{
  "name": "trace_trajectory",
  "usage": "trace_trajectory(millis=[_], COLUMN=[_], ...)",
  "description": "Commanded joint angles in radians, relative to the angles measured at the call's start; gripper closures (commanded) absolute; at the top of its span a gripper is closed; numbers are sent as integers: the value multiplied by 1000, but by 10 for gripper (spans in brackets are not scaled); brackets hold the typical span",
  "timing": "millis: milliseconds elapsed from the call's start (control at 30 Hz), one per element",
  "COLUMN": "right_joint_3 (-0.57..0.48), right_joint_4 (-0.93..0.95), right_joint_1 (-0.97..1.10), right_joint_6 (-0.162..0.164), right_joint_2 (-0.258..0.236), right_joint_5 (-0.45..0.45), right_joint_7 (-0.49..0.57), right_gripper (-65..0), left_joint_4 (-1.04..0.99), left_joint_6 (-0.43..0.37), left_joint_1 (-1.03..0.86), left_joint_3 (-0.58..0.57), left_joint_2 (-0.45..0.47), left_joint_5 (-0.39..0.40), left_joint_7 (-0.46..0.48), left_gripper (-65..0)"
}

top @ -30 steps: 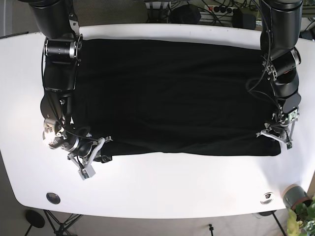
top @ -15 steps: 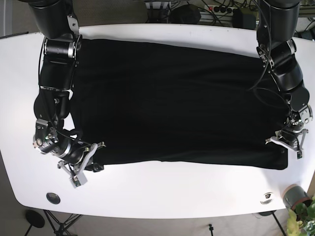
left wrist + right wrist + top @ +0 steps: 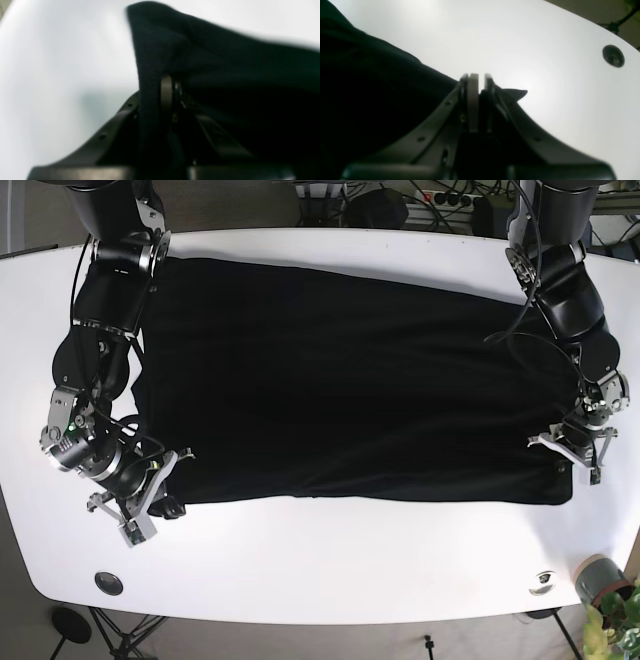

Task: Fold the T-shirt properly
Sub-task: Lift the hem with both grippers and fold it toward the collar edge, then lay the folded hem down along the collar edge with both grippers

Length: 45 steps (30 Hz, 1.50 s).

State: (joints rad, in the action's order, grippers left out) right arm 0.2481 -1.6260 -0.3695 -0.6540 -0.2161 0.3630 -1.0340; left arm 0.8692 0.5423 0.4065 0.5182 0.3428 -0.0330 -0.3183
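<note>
The black T-shirt (image 3: 350,380) lay spread flat across most of the white table (image 3: 330,560), its near hem running well short of the table's front edge. The left gripper (image 3: 578,452) pinched the shirt's near corner on the base view's right, cloth (image 3: 155,75) draped over its closed jaws. The right gripper (image 3: 150,498) clamped the opposite near corner, jaws pressed together on fabric (image 3: 515,93).

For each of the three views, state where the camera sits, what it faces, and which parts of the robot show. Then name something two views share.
Base: overhead, facing down at the white table and black T-shirt; both arms show.
Left wrist: behind the left gripper, facing the gripped shirt edge; fingers show.
Right wrist: behind the right gripper, facing shirt and table; fingers show.
Shared: the table's dark round grommet, also in base.
</note>
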Motion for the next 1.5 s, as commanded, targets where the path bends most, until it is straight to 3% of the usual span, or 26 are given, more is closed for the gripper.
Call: trace_trajectory(millis=[0, 233, 733, 867, 1100, 1333, 1467], right_joint_3=[4, 41, 98, 133, 161, 161, 162], right_joint_4=[-93, -257, -402, -405, -402, -406, -405], right_joint_1=[17, 180, 470, 524, 591, 665, 692], right_joint_6=[1, 1, 1, 3, 3, -2, 1], right_joint_2=[-9, -1, 109, 120, 125, 125, 125], right_joint_5=[12, 14, 28, 90, 118, 121, 167], right_joint_7=[21, 21, 21, 21, 21, 22, 24], right_gripper=[-22, -22, -22, -22, -22, -22, -22], left_joint_4=[25, 115, 229, 327, 428, 480, 482], left_joint_6=[15, 42, 58, 155, 156, 156, 156], left_joint_1=[9, -100, -275, -306, -324, -386, -415], left_joint_3=[16, 90, 93, 98, 162, 194, 193], left_joint_2=[25, 20, 26, 23, 28, 29, 29], left_joint_5=[9, 8, 8, 9, 5, 5, 6], left_joint_7=[23, 21, 17, -89, -233, -253, -250], left_gripper=[0, 0, 0, 0, 0, 0, 0])
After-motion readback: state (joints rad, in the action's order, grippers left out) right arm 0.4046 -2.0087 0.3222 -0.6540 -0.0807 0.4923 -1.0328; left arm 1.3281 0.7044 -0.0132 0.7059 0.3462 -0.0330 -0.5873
